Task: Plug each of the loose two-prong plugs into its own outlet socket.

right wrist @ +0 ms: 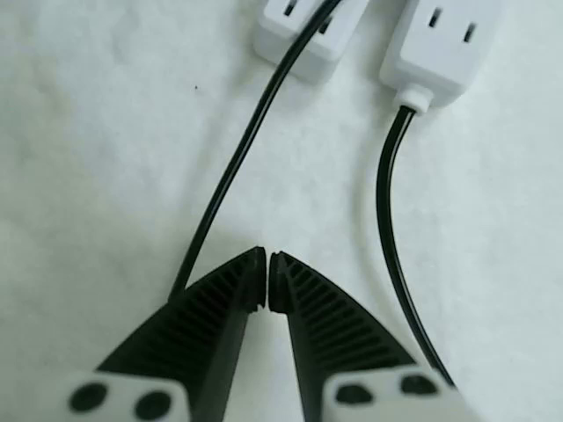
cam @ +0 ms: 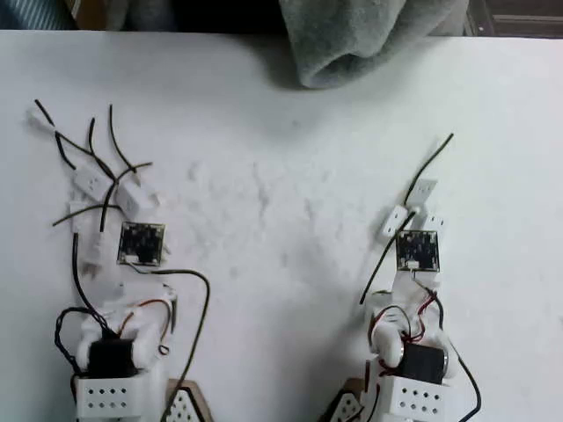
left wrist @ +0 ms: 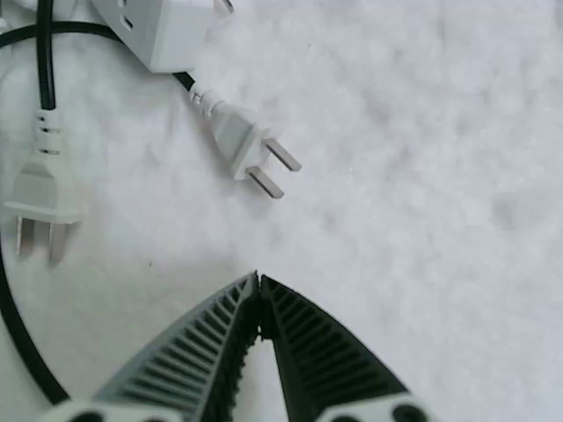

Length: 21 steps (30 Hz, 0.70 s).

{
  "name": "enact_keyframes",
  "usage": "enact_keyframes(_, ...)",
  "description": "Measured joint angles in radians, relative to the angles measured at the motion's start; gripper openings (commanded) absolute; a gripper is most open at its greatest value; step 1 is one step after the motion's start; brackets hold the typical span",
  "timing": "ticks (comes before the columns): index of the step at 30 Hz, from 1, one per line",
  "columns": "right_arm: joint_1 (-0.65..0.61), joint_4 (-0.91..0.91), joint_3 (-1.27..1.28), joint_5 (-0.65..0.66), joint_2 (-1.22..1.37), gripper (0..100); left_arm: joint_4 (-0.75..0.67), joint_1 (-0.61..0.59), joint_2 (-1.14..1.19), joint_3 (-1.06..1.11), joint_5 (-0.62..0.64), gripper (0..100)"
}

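**High view.** A white table (cam: 290, 123) has both arms at its near edge, well apart.
- The left arm (cam: 110, 356) sits below a tangle of black cords (cam: 110, 173) and white blocks.
- The right arm (cam: 413, 360) sits below a smaller group, where a socket block (cam: 393, 220) lies against a thin cord (cam: 388, 255).
- A grey cloth (cam: 369, 44) lies at the far edge.
- From above, prongs and slots are too small to tell.

**Left wrist view.** This view gives the detail on that side.
- The left gripper (left wrist: 259, 283) is closed tip to tip with nothing between the fingers, over bare table.
- A loose two-prong plug (left wrist: 239, 145) lies flat near the tips but apart from them, with both prongs bare.
- Its plug cord (left wrist: 187, 82) leads back under an outlet socket (left wrist: 163, 31).
- A second plug (left wrist: 40, 198) lies off to one side, also flat, with its prongs bare and in no socket.

**Right wrist view.**
- The right gripper (right wrist: 266, 268) is all but closed, with a sliver of gap at the tips, and holds nothing.
- Ahead of it, two white blocks lie side by side: a first socket (right wrist: 303, 26) and a second socket (right wrist: 444, 44).
- The second socket shows its two slots.
- A long cord (right wrist: 237, 167) crosses over the first socket and runs down beside one finger. Whether it touches that finger cannot be told.
- A cord (right wrist: 387, 202) leaves the end of the second socket and passes the other finger.
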Motion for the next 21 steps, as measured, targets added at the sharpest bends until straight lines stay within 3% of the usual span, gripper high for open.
enact_keyframes(15, -0.006, 0.0, 0.0, -0.002, 0.0, 2.3, 0.0, 0.0, 0.0, 0.0, 0.0, 2)
enact_keyframes(21, -0.235, 0.0, 0.0, -0.002, 0.0, 2.1, 0.0, 0.0, 0.0, 0.0, 0.0, 2)
